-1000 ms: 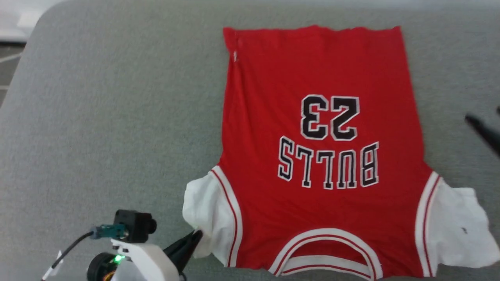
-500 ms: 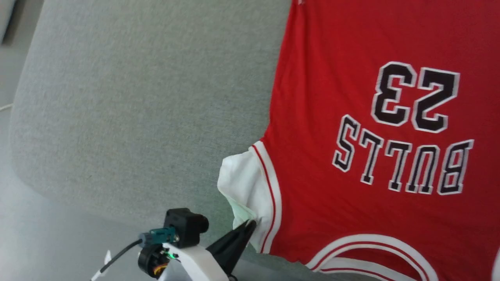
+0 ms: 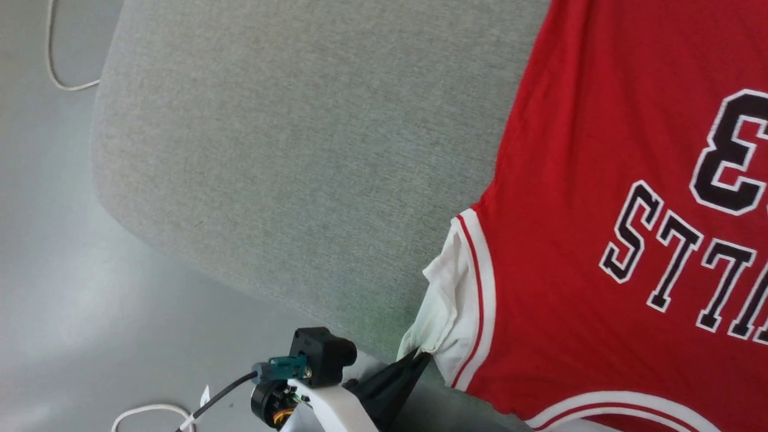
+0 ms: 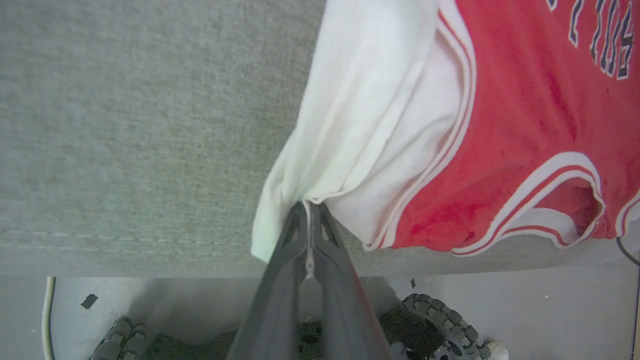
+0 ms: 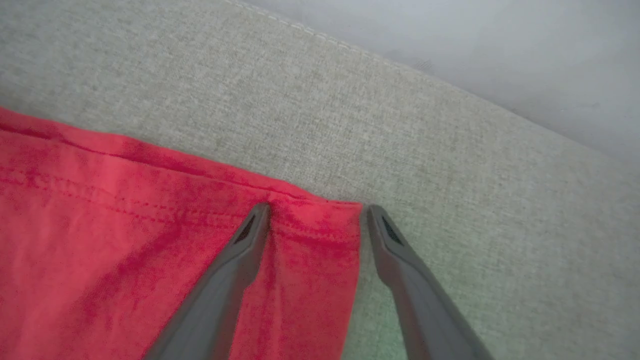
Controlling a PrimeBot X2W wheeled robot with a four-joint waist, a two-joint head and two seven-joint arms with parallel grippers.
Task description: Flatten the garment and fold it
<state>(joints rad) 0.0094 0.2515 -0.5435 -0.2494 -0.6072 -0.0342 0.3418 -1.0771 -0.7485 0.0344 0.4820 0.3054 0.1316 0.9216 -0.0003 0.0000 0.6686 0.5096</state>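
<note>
Bunched tighter than before, the garment (image 3: 570, 180) has its white sleeve pinched by the left gripper (image 4: 309, 209); the right gripper (image 5: 316, 210) stands spread, straddling its hem corner.

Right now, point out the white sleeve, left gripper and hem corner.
white sleeve (image 4: 360, 125), left wrist view, bunched middle
left gripper (image 4: 310, 210), left wrist view, between fingertips
hem corner (image 5: 340, 220), right wrist view, red fabric
</note>
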